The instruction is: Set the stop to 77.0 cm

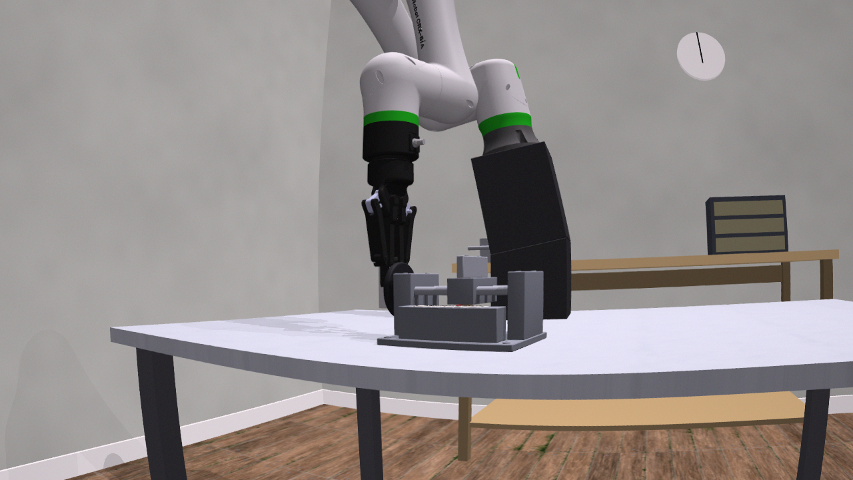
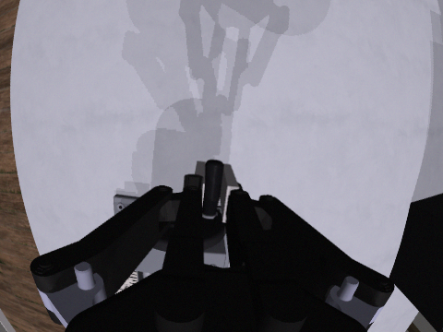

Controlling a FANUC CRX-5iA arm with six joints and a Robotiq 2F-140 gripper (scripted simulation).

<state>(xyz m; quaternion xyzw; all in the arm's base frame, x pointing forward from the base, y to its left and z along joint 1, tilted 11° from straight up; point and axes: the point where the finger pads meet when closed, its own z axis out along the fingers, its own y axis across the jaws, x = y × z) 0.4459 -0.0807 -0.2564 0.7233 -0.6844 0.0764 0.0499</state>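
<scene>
A grey stop fixture [image 1: 444, 322] is bolted to the white table [image 1: 656, 340] [image 2: 320, 105]. It has two end blocks, a screw rod [image 1: 430, 290] and a grey stop block [image 1: 471, 287] riding near the middle, above a scale strip [image 1: 453, 305]. A black handwheel [image 1: 392, 287] sits at the fixture's left end. My gripper [image 1: 388, 269] [image 2: 211, 176] comes down from above and is shut on the handwheel's black crank handle [image 2: 213, 184]. In the wrist view the fingers hide most of the wheel, and only a corner of the fixture [image 2: 124, 203] shows. The scale's figures are too small to read.
The robot's black base [image 1: 524, 227] stands right behind the fixture. A wooden bench [image 1: 686, 263] with a dark slatted box [image 1: 745, 223] stands at the back right. A round clock [image 1: 700, 55] hangs on the wall.
</scene>
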